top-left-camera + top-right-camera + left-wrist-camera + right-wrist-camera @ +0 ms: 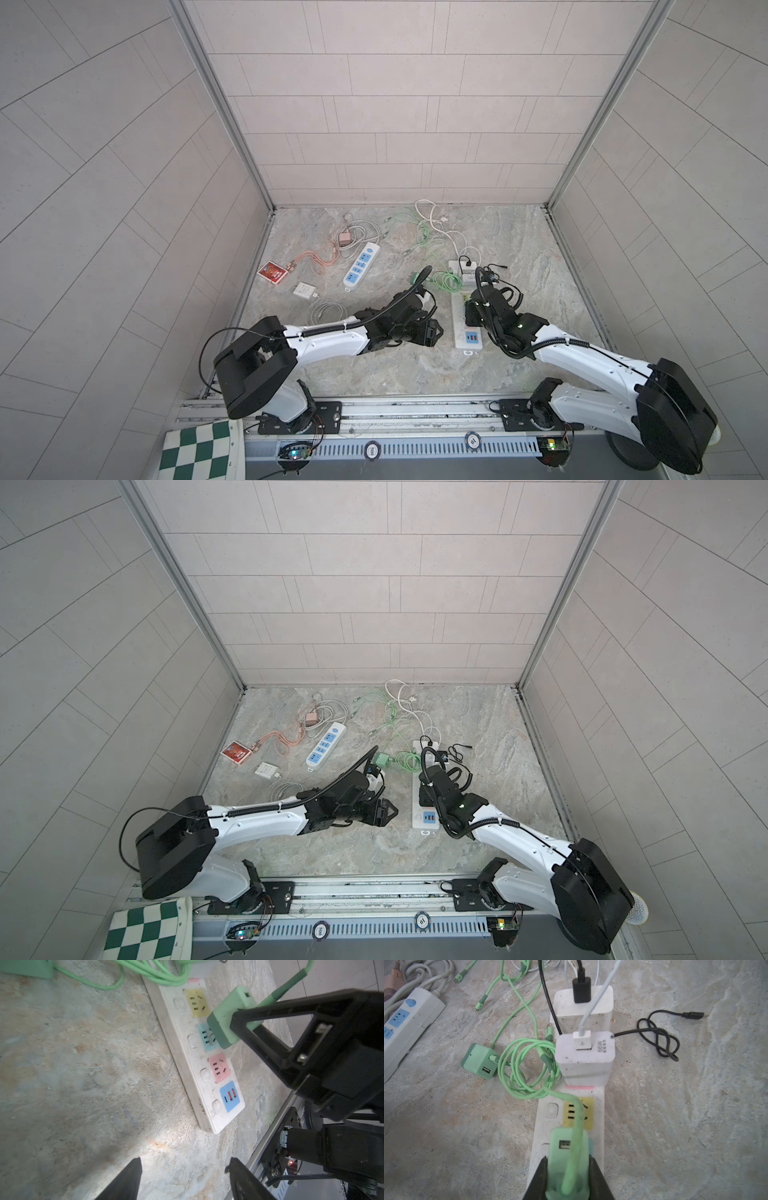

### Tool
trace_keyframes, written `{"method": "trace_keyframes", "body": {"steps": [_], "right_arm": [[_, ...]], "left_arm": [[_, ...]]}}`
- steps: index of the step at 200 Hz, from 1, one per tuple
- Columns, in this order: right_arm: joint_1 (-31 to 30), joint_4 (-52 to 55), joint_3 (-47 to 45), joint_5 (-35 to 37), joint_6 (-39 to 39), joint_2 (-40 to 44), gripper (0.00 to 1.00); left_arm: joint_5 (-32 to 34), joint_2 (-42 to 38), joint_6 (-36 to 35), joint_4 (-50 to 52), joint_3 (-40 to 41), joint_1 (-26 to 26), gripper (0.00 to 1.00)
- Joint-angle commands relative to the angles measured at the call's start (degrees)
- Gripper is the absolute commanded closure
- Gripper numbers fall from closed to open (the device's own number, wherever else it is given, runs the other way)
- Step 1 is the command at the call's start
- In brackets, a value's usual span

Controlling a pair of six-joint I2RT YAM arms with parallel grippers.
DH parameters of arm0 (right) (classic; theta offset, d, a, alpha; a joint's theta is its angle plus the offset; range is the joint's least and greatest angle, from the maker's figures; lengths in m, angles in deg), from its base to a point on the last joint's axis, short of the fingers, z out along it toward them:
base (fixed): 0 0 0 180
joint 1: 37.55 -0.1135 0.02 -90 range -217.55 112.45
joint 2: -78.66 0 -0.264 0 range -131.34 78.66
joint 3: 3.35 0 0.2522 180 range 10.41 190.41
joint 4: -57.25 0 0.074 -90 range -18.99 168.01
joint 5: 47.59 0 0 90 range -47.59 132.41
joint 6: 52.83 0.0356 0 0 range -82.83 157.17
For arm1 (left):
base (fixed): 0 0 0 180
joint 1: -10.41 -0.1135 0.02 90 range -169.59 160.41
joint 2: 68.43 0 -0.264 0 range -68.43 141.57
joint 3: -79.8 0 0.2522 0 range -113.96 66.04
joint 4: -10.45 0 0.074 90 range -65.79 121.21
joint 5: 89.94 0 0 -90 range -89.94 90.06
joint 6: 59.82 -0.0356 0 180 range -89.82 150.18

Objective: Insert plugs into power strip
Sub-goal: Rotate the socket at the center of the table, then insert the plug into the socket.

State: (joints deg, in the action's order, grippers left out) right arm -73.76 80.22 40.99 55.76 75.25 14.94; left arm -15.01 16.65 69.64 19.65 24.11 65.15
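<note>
A long white power strip [459,332] [182,1053] with coloured sockets lies on the stone floor. My right gripper [568,1159] is shut on a mint green plug [566,1147] [228,1018]. The plug is tilted, and its prongs meet the teal socket [204,1043]. Two white plugs [585,1051] [583,1005] stand in the strip's far end. Another mint green plug [478,1061] [382,759] lies loose beside the strip. My left gripper [185,1161] [434,330] hovers open and empty over bare floor, left of the strip's near end.
A blue-and-white power strip [361,266], a pink plug [344,238], a white plug [303,289] and a red card pack [272,272] lie at the left. Coiled green cable [525,1068] drapes onto the strip, and a black cable [658,1039] lies right of it. Walls enclose three sides.
</note>
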Motion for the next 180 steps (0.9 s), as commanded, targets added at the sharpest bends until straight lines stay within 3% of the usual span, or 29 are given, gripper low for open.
{"method": "trace_keyframes", "body": {"steps": [1,110,148,180], "right_arm": [[0.1,-1.5,-0.8,1.7,0.1,-0.8,1.0],[0.0,-2.9,-2.9,-1.5,-0.3,-4.8,1.0],[-1.9,-1.4,-5.8,-0.6,1.0,-1.4,1.0],[-2.9,-1.4,-9.5,0.2,1.9,2.8,1.0]], "left_arm": [[1.2,-1.6,-1.1,1.5,0.6,-0.6,0.27],[3.1,-5.2,-4.1,5.3,-0.8,-4.3,0.27],[9.7,-7.3,-6.4,5.6,-1.4,-5.9,0.26],[9.8,-6.8,-8.0,6.2,-3.4,-8.9,0.25]]}}
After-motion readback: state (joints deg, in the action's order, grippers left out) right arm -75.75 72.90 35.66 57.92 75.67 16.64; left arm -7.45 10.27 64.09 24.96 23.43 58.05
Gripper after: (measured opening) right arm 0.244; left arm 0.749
